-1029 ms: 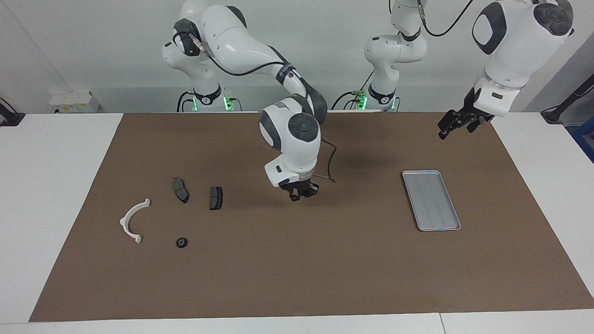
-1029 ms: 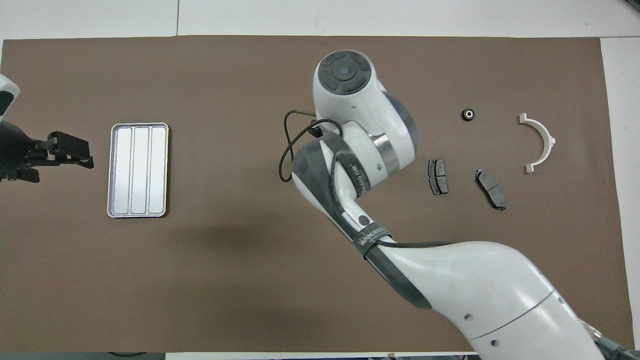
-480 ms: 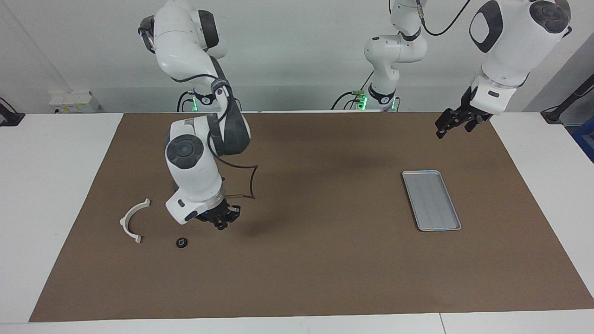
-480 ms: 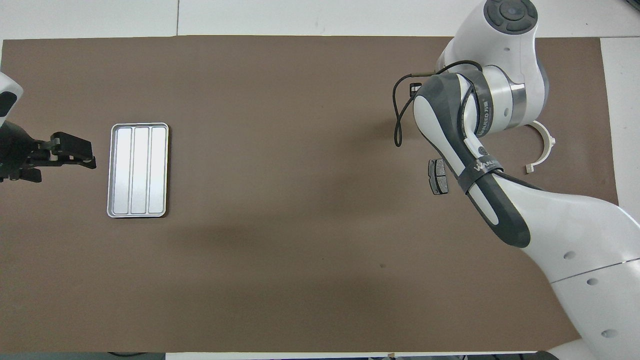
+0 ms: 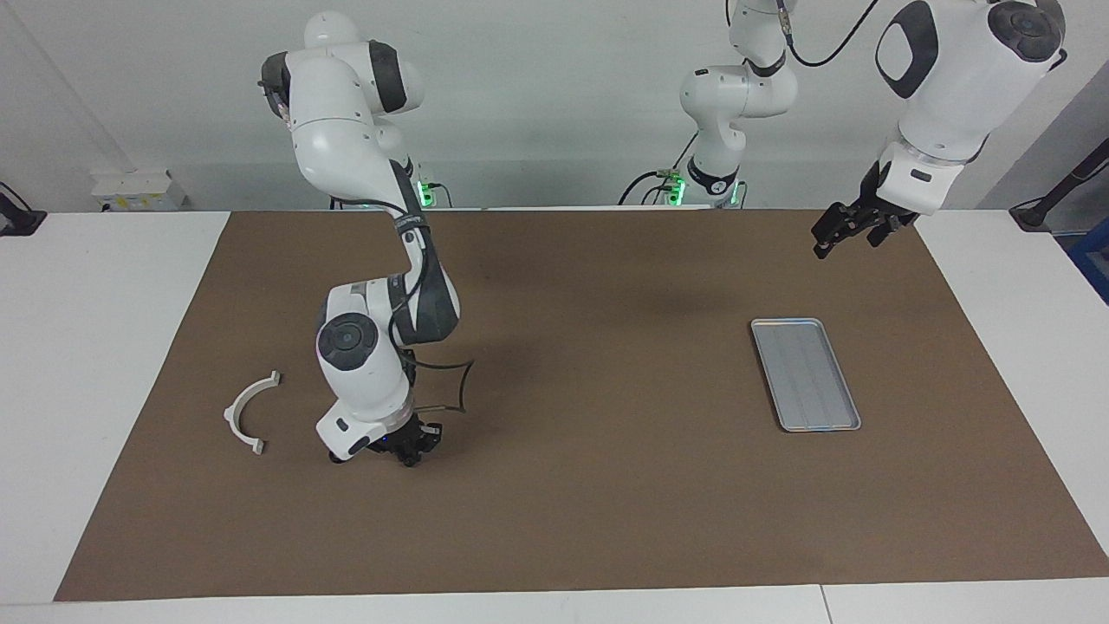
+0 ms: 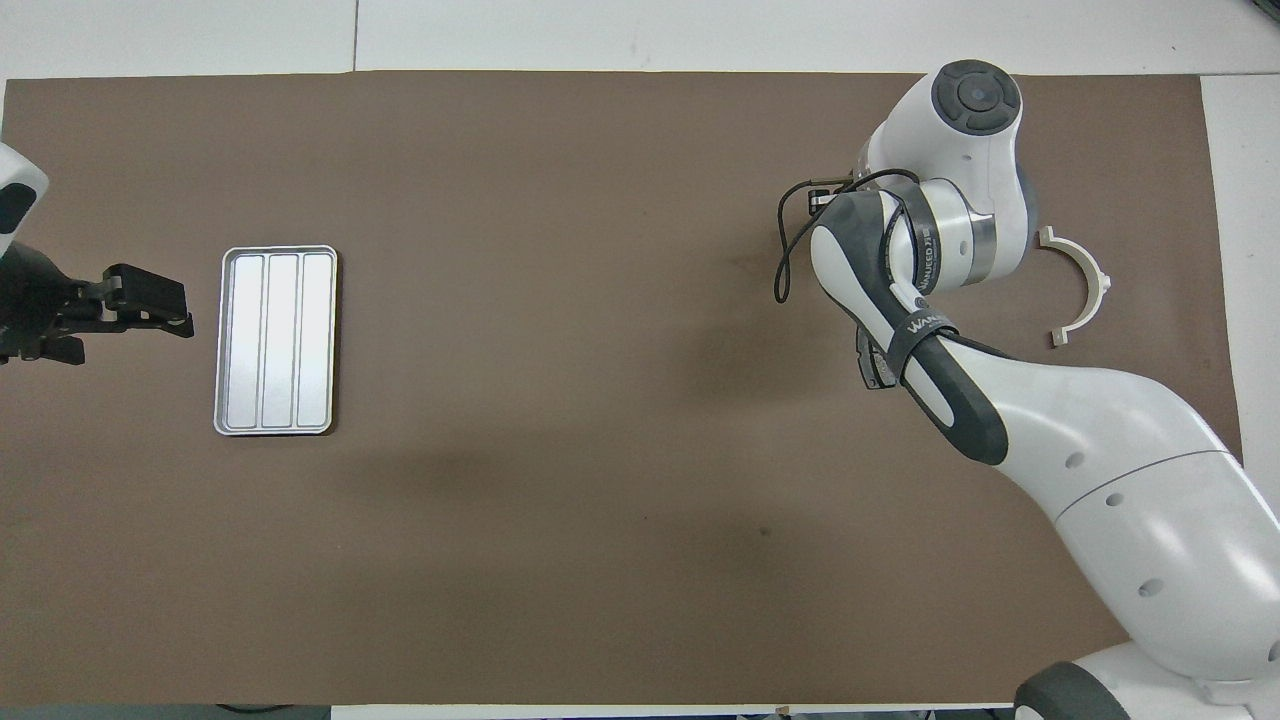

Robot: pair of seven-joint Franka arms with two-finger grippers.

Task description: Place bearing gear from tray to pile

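The silver tray lies empty on the brown mat toward the left arm's end; it also shows in the overhead view. The pile lies toward the right arm's end. Its white bracket shows in both views. One dark brake pad peeks out from under the right arm; the other is hidden. The bearing gear is hidden by the right wrist in both views. My right gripper is low over the mat beside the bracket. My left gripper waits in the air beside the tray.
The brown mat covers most of the white table. The right arm's elbow and forearm hang over the pile area. A black cable loops off the right wrist.
The right arm swung from the middle of the mat to the pile and lowered its gripper near the mat. Its wrist now covers the bearing gear and the brake pads. The left arm barely moved.
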